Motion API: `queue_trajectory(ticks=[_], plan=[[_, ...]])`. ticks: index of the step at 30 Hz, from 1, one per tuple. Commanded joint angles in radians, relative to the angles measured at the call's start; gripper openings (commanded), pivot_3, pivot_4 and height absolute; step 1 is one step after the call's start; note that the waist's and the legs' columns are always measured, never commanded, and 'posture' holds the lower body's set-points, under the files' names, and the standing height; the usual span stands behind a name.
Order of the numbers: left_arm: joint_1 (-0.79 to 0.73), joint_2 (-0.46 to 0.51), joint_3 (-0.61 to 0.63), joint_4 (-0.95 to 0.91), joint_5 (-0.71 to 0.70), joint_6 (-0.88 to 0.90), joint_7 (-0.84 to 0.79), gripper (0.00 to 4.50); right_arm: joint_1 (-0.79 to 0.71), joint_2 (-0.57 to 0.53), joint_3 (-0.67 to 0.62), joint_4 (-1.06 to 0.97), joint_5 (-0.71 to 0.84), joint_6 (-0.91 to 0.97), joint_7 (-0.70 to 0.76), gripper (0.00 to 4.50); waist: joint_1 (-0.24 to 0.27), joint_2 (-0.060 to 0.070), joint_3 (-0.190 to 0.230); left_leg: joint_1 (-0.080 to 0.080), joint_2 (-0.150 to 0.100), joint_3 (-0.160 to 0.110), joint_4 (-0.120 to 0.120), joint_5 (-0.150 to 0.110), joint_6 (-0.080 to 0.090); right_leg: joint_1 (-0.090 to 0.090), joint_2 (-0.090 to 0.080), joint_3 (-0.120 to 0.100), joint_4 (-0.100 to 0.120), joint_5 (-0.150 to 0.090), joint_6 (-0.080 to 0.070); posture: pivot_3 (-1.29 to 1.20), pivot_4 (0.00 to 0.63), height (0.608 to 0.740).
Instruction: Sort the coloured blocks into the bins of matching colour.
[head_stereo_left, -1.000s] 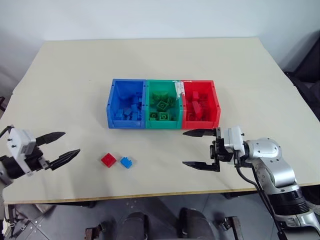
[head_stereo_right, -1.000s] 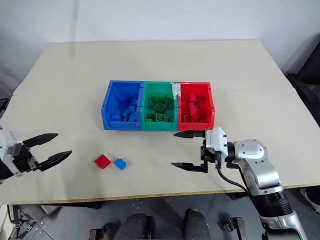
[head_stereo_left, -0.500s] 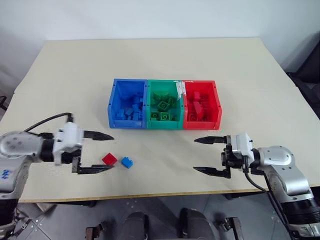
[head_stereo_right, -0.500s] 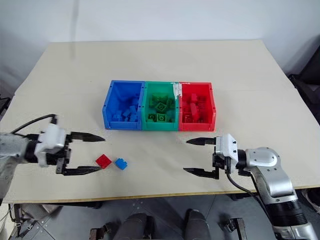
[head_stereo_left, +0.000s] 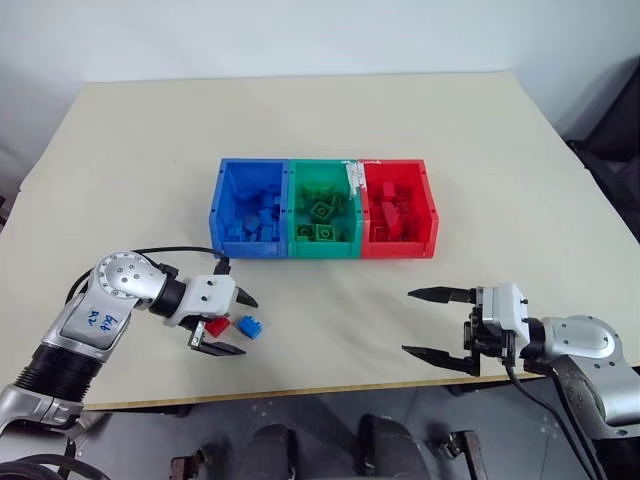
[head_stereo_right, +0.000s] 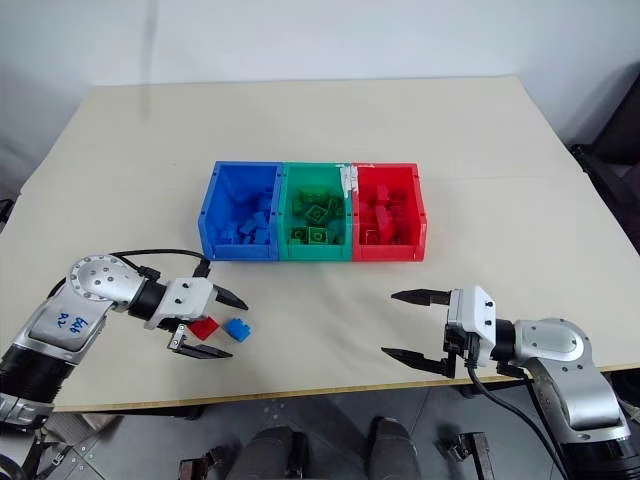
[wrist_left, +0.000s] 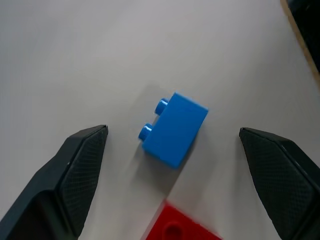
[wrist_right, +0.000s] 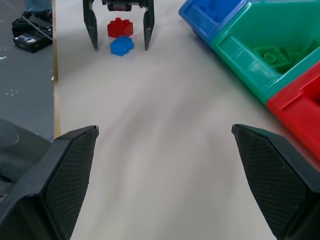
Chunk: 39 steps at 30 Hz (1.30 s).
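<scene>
Two loose coloured blocks lie near the table's front left: a red block (head_stereo_left: 214, 326) and a blue block (head_stereo_left: 251, 327). My left gripper (head_stereo_left: 238, 324) is open and tilted steeply down toward the table, one finger on each side of them. The red block sits deeper between the fingers. The blue block (wrist_left: 174, 129) lies on its side between the fingertips (wrist_left: 82, 157), with a gap on both sides. The bins stand mid-table in a joined row, blue (head_stereo_left: 247, 248), green (head_stereo_left: 323, 248) and red (head_stereo_left: 398, 248), each holding several blocks of its colour. My right gripper (head_stereo_left: 408, 322) is open and empty at the front right.
The table's front edge (head_stereo_left: 330, 386) runs just in front of both grippers. Bare tabletop lies between the bins and the grippers and all around the row. Dark equipment (head_stereo_left: 615, 130) stands beyond the table's right edge.
My left arm swung in from the table's left edge and now straddles the two loose blocks. My right gripper drew back from the red bin toward the front right edge, still open.
</scene>
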Motion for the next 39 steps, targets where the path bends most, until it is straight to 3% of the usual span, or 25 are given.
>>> queue_trajectory(ticks=[1,9,10,13,19,24,29,34,39], plan=[[-0.008,0.000,-0.024,0.008,0.036,-0.042,-0.011,3.55,0.014,-0.031,-0.023,-0.036,-0.016,-0.023,0.004,4.50,0.002,0.000,0.000,0.000,0.000,0.000,0.000,0.000,0.000,0.000,0.000,0.000,0.000,0.000,0.000,0.00,0.150,0.740],[-0.005,-0.021,-0.011,0.042,0.034,-0.091,-0.004,1.05,0.012,-0.021,-0.028,-0.040,0.002,-0.015,-0.013,4.50,0.014,0.000,0.000,0.001,0.000,0.000,0.002,0.000,0.000,0.001,0.000,0.000,0.001,0.000,0.000,0.00,0.150,0.740],[-0.006,-0.027,-0.006,0.048,0.032,-0.122,0.000,0.92,0.012,-0.020,-0.027,-0.038,0.001,-0.016,-0.015,4.50,0.016,0.000,0.000,0.001,0.000,0.000,0.002,0.000,0.000,0.001,0.000,0.000,0.002,0.000,0.000,0.00,0.150,0.740],[-0.004,-0.072,0.035,0.052,-0.035,-0.148,0.014,0.92,0.017,-0.016,-0.025,-0.030,-0.007,-0.030,-0.020,4.50,0.022,0.000,0.000,0.001,0.000,0.000,0.002,0.000,0.000,0.001,0.000,0.001,0.002,0.000,0.000,0.00,0.150,0.740],[-0.040,-0.180,0.200,0.002,-0.247,0.015,0.125,0.92,0.009,0.069,-0.068,-0.071,0.077,0.002,-0.128,4.50,0.020,0.000,0.000,-0.001,0.000,-0.002,0.004,0.000,0.001,0.001,-0.001,0.000,0.002,0.000,0.000,0.00,0.150,0.740],[-0.160,-0.219,0.288,0.117,-0.230,0.120,0.320,0.92,-0.051,0.150,-0.081,-0.127,0.142,0.038,-0.236,4.50,0.019,0.000,0.000,0.000,0.000,-0.006,0.006,0.000,0.000,0.001,0.000,-0.001,0.004,0.000,0.000,0.00,0.150,0.740],[-0.281,-0.299,0.302,0.207,-0.183,0.197,0.517,0.92,-0.129,0.173,-0.070,-0.101,0.111,0.007,-0.260,4.50,0.023,-0.001,0.000,-0.001,0.000,-0.007,0.007,0.000,0.000,0.002,0.000,-0.001,0.004,0.000,0.001,0.00,0.150,0.740],[-0.320,-0.348,0.293,0.229,-0.185,0.234,0.554,0.92,-0.150,0.166,-0.042,-0.076,0.069,-0.029,-0.232,4.50,0.019,-0.001,0.000,-0.002,-0.001,-0.004,0.007,0.000,0.001,0.002,0.000,-0.003,0.002,0.000,0.001,0.00,0.150,0.740],[-0.301,-0.340,0.303,0.193,-0.171,0.278,0.593,2.50,-0.151,0.154,-0.023,-0.054,0.036,-0.061,-0.195,4.50,0.017,-0.001,0.000,-0.002,0.000,-0.004,0.007,0.000,0.001,0.002,0.000,-0.003,0.002,0.000,0.001,0.00,0.150,0.740]])
